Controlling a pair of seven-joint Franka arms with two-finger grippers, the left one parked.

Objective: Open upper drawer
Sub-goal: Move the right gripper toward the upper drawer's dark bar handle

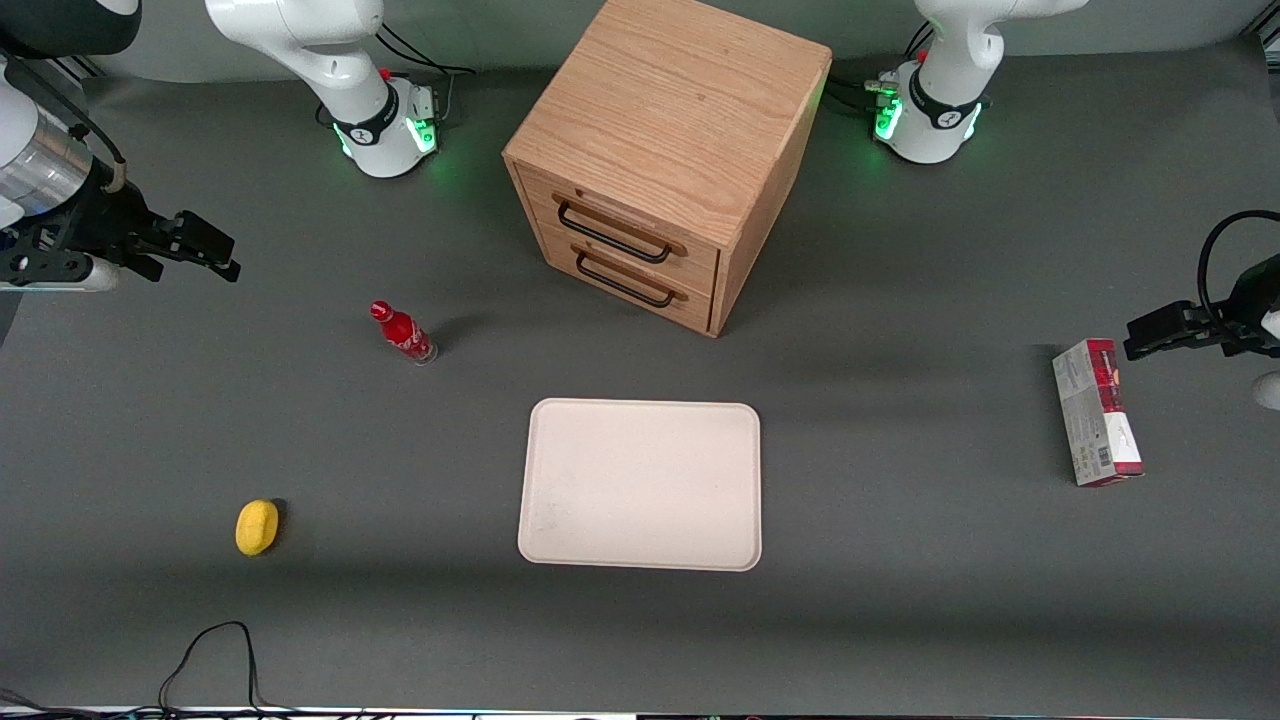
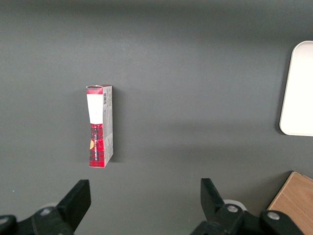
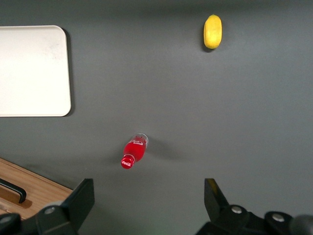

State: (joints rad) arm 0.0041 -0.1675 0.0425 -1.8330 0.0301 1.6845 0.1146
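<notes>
The upper drawer (image 1: 620, 222) is the top one of two in the boxy light oak cabinet (image 1: 670, 120). It has a wide black wire handle (image 1: 612, 238) and sits shut, flush with the matching bottom drawer (image 1: 628, 282). My gripper (image 1: 205, 250) hangs high at the working arm's end of the table, well away from the cabinet. Its jaws are wide open and empty (image 3: 149, 198). A corner of the cabinet and an end of a black handle (image 3: 14, 190) show in the right wrist view.
A red bottle (image 1: 402, 332) stands between my gripper and the cabinet, also in the right wrist view (image 3: 133, 152). A cream tray (image 1: 641, 484) lies in front of the cabinet. A yellow lemon (image 1: 257, 526) lies nearer the camera. A red and grey carton (image 1: 1096, 411) lies toward the parked arm's end.
</notes>
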